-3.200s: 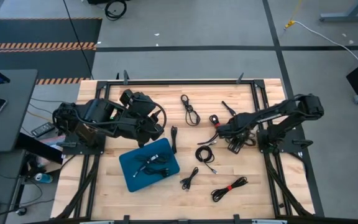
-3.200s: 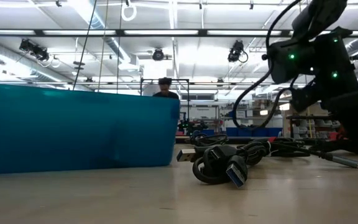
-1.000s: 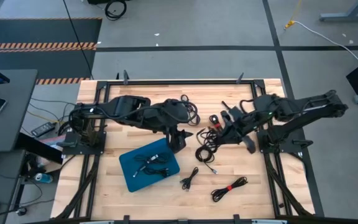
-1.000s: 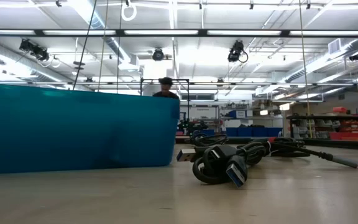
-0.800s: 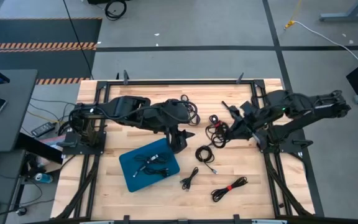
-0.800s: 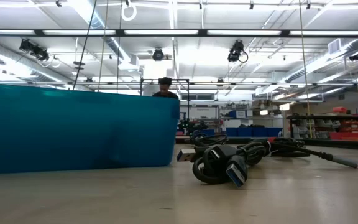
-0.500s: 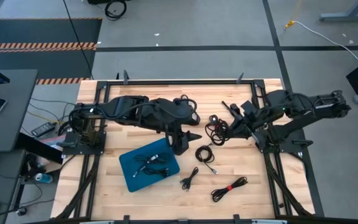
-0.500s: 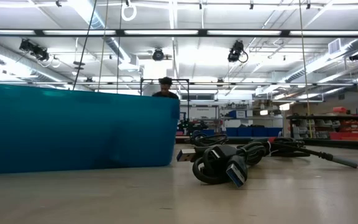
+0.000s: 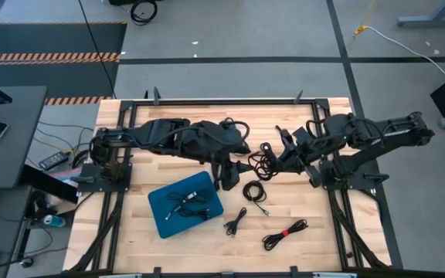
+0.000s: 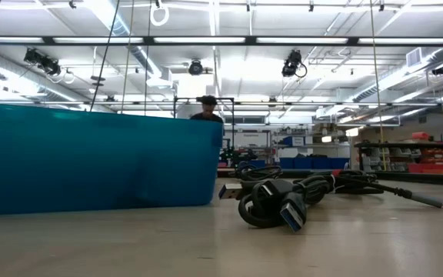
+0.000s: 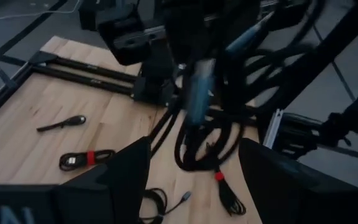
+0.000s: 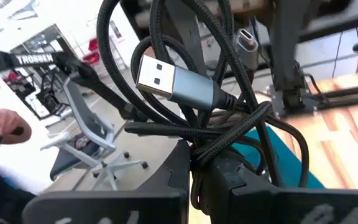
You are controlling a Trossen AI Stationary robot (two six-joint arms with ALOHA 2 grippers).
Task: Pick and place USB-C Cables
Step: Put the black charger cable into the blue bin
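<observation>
My right gripper (image 9: 275, 161) (image 12: 207, 168) is shut on a coiled black USB-C cable (image 9: 261, 162) (image 12: 191, 93) and holds it above the table's middle. The coil shows a silver plug (image 12: 166, 81). In the left wrist view this cable (image 11: 207, 134) hangs in the air. My left gripper (image 9: 238, 167) (image 11: 194, 149) stands open just left of the cable, fingers pointing at it, touching nothing. The blue tray (image 9: 164, 218) (image 10: 91, 158) lies at the near left with cables (image 9: 190, 205) in it. My right gripper pinches several strands of the coil together (image 12: 219, 146) between its two fingers. The fingers come nearly level from the table's right. The cable is lifted clear of the table, and its loops and both plugs stand free beyond the fingertips.
Loose cables lie on the wood: a coil (image 9: 255, 191), a small bundle (image 9: 236, 222) (image 10: 279, 201) and one with a red tie (image 9: 284, 234) (image 11: 86, 158). A black metal frame (image 9: 222, 101) runs along the table's far edge. A person (image 10: 204, 108) stands in the room beyond.
My left gripper has tipped its fingers up toward the hanging cable and edged toward the table's right, staying open. My right gripper has lifted the cable off the table and rolled a lot.
</observation>
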